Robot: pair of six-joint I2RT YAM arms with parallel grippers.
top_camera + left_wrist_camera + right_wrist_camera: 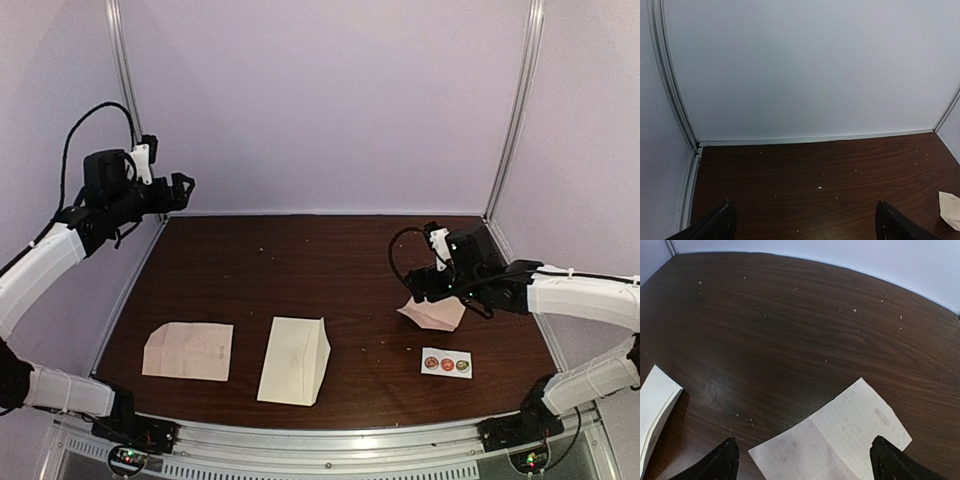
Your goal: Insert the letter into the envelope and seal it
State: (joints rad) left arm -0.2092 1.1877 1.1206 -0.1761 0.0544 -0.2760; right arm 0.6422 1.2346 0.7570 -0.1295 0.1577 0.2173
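Observation:
The cream envelope (293, 360) lies flat at the table's near middle, and its edge shows at the left of the right wrist view (657, 400). A pinkish lined letter sheet (436, 313) (840, 435) lies on the table at the right. My right gripper (425, 292) (802, 466) hovers over it, open, with neither finger touching it. A second pinkish creased sheet (188, 351) lies at the near left. My left gripper (182, 190) (807, 226) is raised high at the far left, open and empty.
A small white strip of round stickers (446, 363) lies near the front right, close to the right arm. Pale walls with metal posts close in the table (300, 260) at the back and sides. A pale paper corner (951, 209) shows at the right of the left wrist view.

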